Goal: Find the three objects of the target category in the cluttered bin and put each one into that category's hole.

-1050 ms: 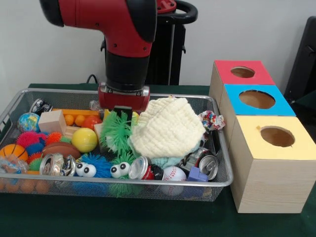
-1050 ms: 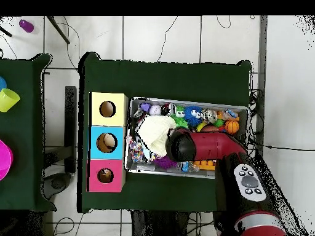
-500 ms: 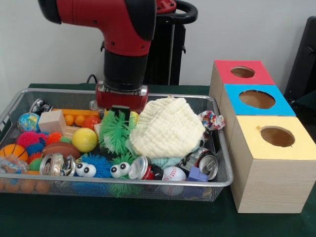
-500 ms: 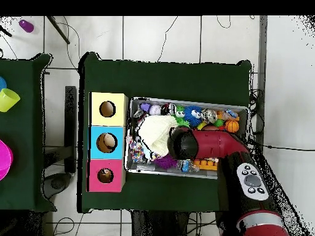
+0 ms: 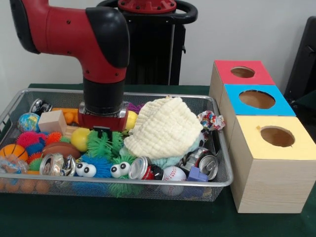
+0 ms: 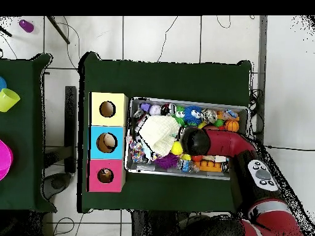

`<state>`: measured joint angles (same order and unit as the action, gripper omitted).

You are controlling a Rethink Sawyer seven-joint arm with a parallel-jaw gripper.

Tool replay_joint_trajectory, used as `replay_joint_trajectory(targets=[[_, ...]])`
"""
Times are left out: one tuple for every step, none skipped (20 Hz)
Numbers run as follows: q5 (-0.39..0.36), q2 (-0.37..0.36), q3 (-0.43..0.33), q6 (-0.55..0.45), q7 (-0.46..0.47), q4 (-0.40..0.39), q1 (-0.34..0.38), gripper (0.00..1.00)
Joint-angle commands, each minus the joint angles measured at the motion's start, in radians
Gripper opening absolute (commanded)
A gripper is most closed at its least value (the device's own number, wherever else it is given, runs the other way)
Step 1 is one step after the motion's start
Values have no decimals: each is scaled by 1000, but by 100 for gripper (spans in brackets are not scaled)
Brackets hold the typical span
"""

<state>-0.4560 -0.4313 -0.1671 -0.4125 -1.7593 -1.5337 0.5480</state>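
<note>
Three wooden boxes (image 5: pixel 261 123) stand at the frame's right, each with one round hole: one red, one blue, one yellow. One wire bin (image 5: pixel 118 187) fills the left. In it show three crushed cans (image 5: pixel 143 169), one cream cloth (image 5: pixel 165 129), one baseball (image 5: pixel 174 174) and one wooden block (image 5: pixel 51 121).

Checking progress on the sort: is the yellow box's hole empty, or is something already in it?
Cannot tell. The yellow box shows only a shadowed brown hole from the front, and overhead its hole looks dark, with no object visible.
</note>
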Motion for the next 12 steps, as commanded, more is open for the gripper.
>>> replay_joint_trajectory(targets=[[-25, 13, -106, -113, 139, 45, 56, 0], [-25, 6, -110, -126, 148, 46, 62, 0], [-23, -12, -115, -149, 165, 47, 70, 0], [-22, -21, -118, -164, 172, 48, 74, 0], [-19, -41, -122, -188, 184, 46, 79, 0], [-17, -53, -126, -204, 189, 42, 82, 0], [-6, -93, -122, -231, 181, 19, 77, 0], [-3, -123, -121, -238, 174, -1, 75, 0], [10, -174, -119, -265, 166, -30, 70, 0], [14, -197, -119, -279, 164, -41, 68, 0], [28, -223, -130, -308, 171, -55, 75, 0], [29, -235, -135, -321, 177, -58, 77, 0]])
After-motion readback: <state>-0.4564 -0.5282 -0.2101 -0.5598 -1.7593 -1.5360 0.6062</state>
